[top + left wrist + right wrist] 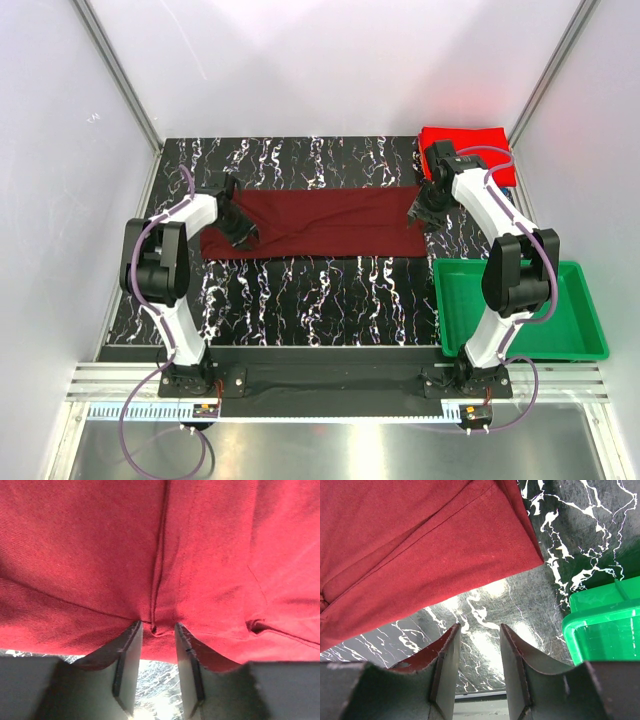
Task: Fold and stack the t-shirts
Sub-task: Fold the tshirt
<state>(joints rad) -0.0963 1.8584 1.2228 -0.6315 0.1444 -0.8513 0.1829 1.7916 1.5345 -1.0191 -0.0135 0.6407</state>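
You have bright, even light from above, bleaching the walls (pixel 330 60) almost white. Just ahead of the right fingers (pixel 445 675) the table (pixel 492 590) throws white glare, and those fingers sit soft and blurred close to the lens.

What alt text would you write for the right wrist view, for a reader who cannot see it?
A dark maroon t-shirt, its corner pointing right, lies on a black marbled table and fills the upper left. The right tool stands open at the bottom with nothing between its fingers, and a green plastic tray shows at the right edge.
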